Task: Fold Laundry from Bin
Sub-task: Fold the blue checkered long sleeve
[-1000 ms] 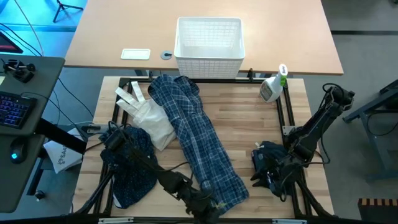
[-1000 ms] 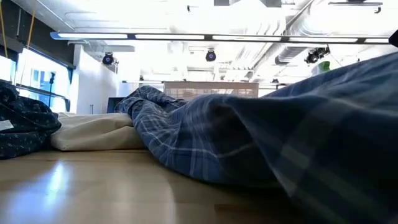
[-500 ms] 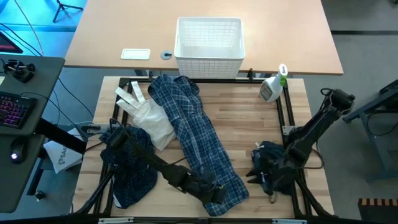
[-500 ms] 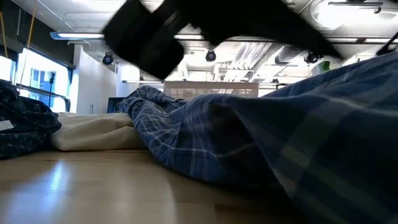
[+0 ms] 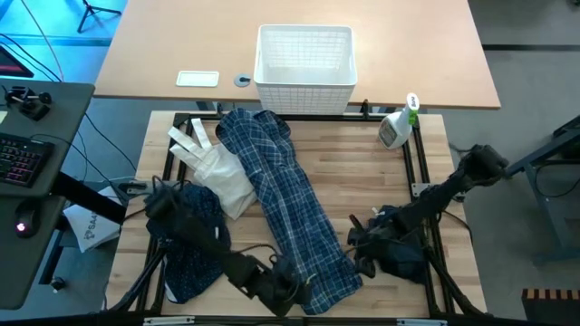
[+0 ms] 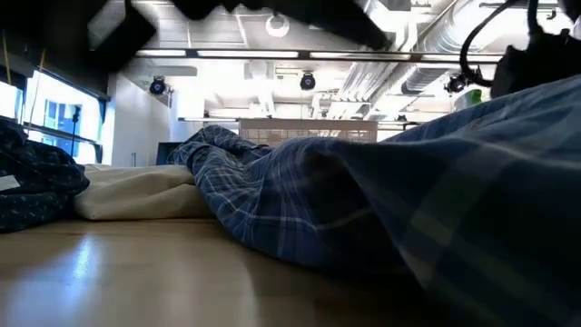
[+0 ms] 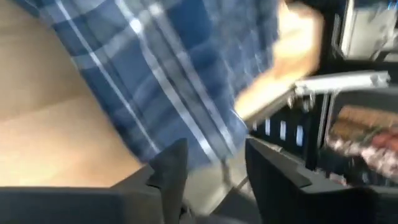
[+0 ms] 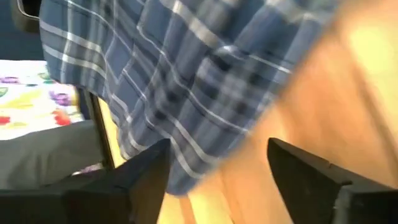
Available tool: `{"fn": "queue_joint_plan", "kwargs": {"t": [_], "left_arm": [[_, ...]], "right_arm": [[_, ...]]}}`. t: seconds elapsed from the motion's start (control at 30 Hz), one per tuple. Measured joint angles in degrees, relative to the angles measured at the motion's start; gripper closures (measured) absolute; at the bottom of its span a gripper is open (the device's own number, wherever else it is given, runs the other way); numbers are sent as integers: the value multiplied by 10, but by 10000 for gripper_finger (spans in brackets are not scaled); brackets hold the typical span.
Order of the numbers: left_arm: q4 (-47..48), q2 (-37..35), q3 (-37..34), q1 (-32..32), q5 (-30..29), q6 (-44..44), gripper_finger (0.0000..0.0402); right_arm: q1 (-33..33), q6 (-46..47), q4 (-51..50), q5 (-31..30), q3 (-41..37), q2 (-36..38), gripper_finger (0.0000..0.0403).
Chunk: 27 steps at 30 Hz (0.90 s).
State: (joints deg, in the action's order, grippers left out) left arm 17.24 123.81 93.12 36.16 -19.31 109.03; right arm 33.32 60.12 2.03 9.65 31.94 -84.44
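The blue-and-white plaid shirt [image 5: 285, 195] lies stretched in a long strip from beside the bin [image 5: 305, 68] to the table's near edge. My left gripper [image 7: 214, 152] stands open at the shirt's near end [image 5: 317, 281], with the hem just ahead of its fingers. My right gripper [image 8: 217, 155] is open and low over the wood beside the shirt's right edge [image 5: 343, 254]. The navy dotted shirt [image 5: 192, 244] lies bunched at the near left. The plain dark navy piece [image 5: 403, 255] lies under my right arm. The white lattice bin stands on the far table.
A cream cloth bag [image 5: 216, 170] with loop handles lies left of the plaid shirt. A spray bottle [image 5: 396, 129] stands at the far right corner. A black frame [image 5: 419, 172] borders the wooden top. Bare wood [image 5: 362, 177] shows between the shirt and the right rail.
My right gripper has come down beside the plaid shirt's right edge. My left gripper has shifted a little at the shirt's near end and turned. The clothes lie as before.
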Motion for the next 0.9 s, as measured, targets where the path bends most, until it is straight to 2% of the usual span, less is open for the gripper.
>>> {"fn": "queue_joint_plan", "kwargs": {"t": [0.13, 0.27, 0.37, 0.5, 0.53, 0.6, 0.7, 0.8, 0.9], "left_arm": [[-115, 47, -30, -9, -51, 13, 210], [-229, 75, -34, -30, -59, -84, 209], [-295, 75, -34, -46, -41, -171, 252], [-306, 38, -33, -60, -5, -239, 353], [-304, 24, -33, -62, 1, -250, 376], [-310, -3, -31, -62, 6, -269, 391], [-309, -53, -29, -54, -1, -308, 378], [-276, -91, -27, -46, -11, -356, 376], [-206, -99, -27, -40, -33, -377, 378]], "right_arm": [[0, 0, 106, 15, 0, -65, 121], [0, -6, 188, 17, 0, -102, 165], [0, -24, 192, 12, 1, -89, 240], [-6, -21, 171, 17, 2, -22, 369], [-8, -19, 167, 22, 2, 4, 385], [-9, 7, 152, 32, 10, 62, 385], [-10, 39, 112, 34, 31, 147, 377], [-4, 26, 53, -20, 39, 203, 394], [0, 15, -74, -72, 39, 207, 396]]}}
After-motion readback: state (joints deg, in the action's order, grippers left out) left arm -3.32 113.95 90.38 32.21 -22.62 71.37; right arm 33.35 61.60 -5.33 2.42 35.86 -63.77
